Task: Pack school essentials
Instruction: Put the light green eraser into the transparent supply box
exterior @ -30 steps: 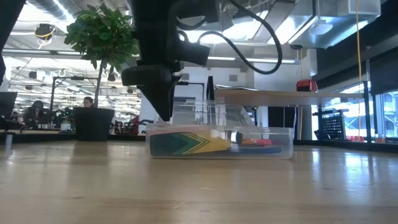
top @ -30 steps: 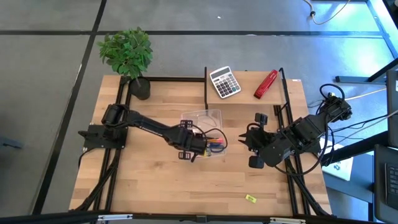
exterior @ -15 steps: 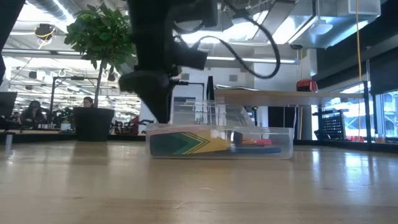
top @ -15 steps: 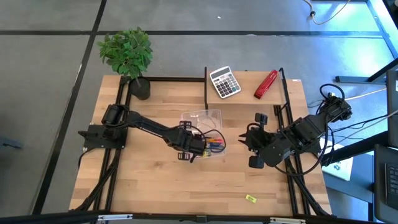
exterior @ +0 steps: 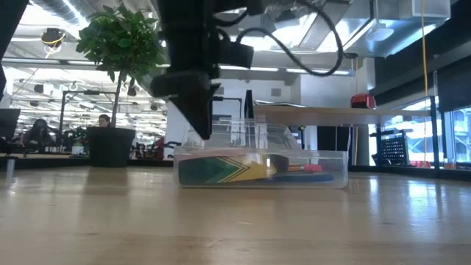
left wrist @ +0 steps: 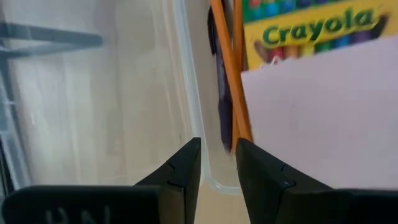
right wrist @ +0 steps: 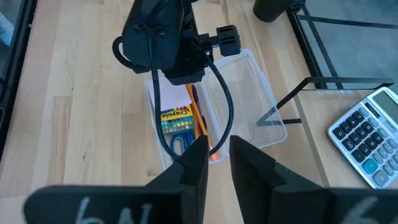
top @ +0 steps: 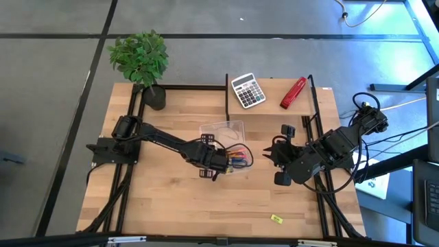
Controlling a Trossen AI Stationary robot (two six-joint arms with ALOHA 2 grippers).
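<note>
A clear plastic box (top: pixel 236 159) stands mid-table on its base, with its lid (top: pixel 223 129) folded open toward the far side. Inside lie the green-yellow crayon box (left wrist: pixel 311 31), the pink note pad (left wrist: pixel 323 124), orange pencils (left wrist: pixel 233 81), a dark pen (left wrist: pixel 219 68) and blue-handled scissors (right wrist: pixel 179 144). My left gripper (exterior: pixel 205 136) points down over the box's left end, just above its rim (left wrist: pixel 193 106). Its fingers are shut but for a narrow slit. My right gripper (top: pixel 274 156) waits slightly open to the right of the box. The tiny yellow piece (top: pixel 276 219) lies flat near the near edge.
The grey calculator (top: pixel 247 90) and the red stapler (top: pixel 293 92) sit on a raised shelf at the far edge. A potted plant (top: pixel 152 95) stands at the far left corner. Black frame rails (top: pixel 227 89) run along the sides. Bare wood lies between the box and the near edge.
My left gripper has shifted a little toward the table's right, staying at the same height over the box's left end. The box and its contents have stayed where they were.
</note>
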